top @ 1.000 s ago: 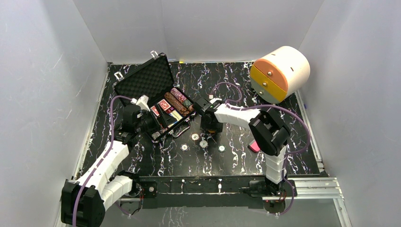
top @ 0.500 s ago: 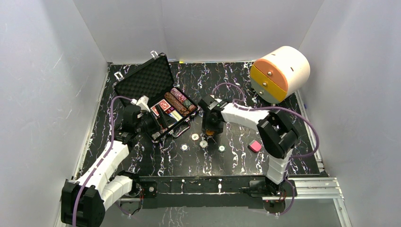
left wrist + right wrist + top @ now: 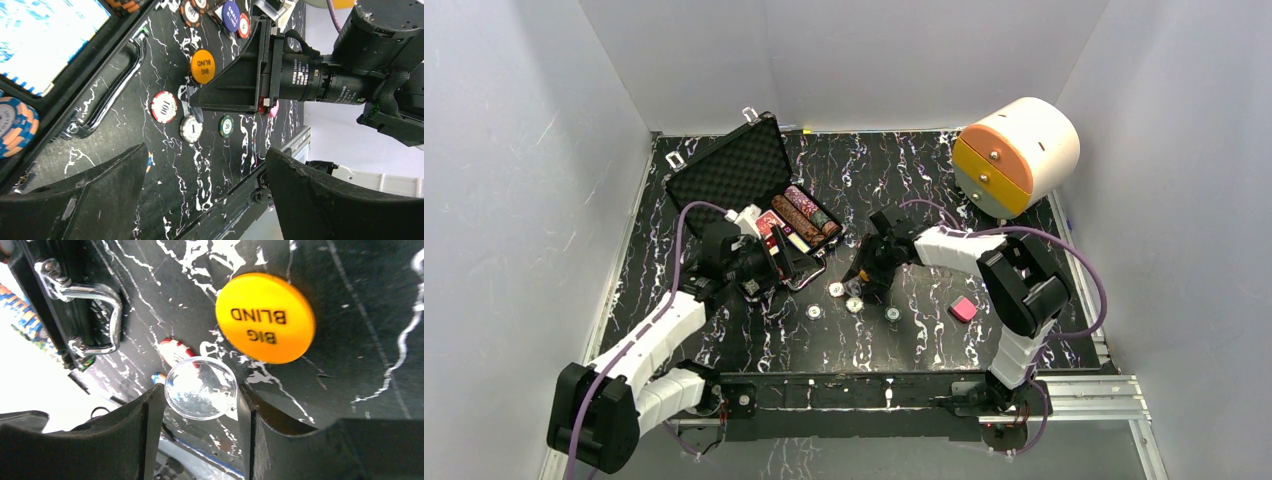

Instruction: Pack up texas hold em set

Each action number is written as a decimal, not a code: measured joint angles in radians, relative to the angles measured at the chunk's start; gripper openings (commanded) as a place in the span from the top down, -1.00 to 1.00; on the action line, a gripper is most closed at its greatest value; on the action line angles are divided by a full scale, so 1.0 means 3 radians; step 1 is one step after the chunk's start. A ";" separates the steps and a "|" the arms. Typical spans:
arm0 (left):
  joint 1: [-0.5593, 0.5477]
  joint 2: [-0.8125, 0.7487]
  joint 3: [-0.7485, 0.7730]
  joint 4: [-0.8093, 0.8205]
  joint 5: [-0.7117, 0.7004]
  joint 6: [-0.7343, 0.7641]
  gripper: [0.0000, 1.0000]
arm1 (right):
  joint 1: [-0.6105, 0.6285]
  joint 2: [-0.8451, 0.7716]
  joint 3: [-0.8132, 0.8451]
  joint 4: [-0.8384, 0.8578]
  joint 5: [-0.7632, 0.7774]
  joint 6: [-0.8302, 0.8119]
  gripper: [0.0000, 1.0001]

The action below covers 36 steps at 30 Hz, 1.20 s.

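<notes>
The black case [image 3: 724, 175] lies open at the back left, with rows of poker chips [image 3: 809, 212] in its tray. Loose chips [image 3: 836, 289] and buttons are scattered on the table in front of it. My right gripper [image 3: 200, 390] is shut on a clear round button [image 3: 201, 385], gripping it by its edges, right beside the orange BIG BLIND button [image 3: 265, 317]. My left gripper [image 3: 206, 150] hangs open and empty over the table by the case handle [image 3: 107, 102]. Ahead of it lie a red 100 chip [image 3: 164, 106], a white 1 chip [image 3: 191, 128] and a green 20 chip [image 3: 226, 125].
A small pink block [image 3: 963, 309] lies right of the loose chips. A large cream-and-orange cylinder [image 3: 1019, 155] stands at the back right. A blue SMALL BLIND button [image 3: 230, 16] lies beyond the orange one. The two grippers are close together near the case's front.
My left gripper has slid right along the case front toward the loose chips. The right gripper has closed on the clear button and lifted it a little beside the orange button; its elbow has swung right.
</notes>
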 measured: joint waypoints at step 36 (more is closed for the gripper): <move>-0.0069 -0.1158 0.1218 -0.1934 -0.2935 0.0169 -0.85 | 0.0773 0.1862 0.3215 0.0168 0.1106 -0.1535 -0.17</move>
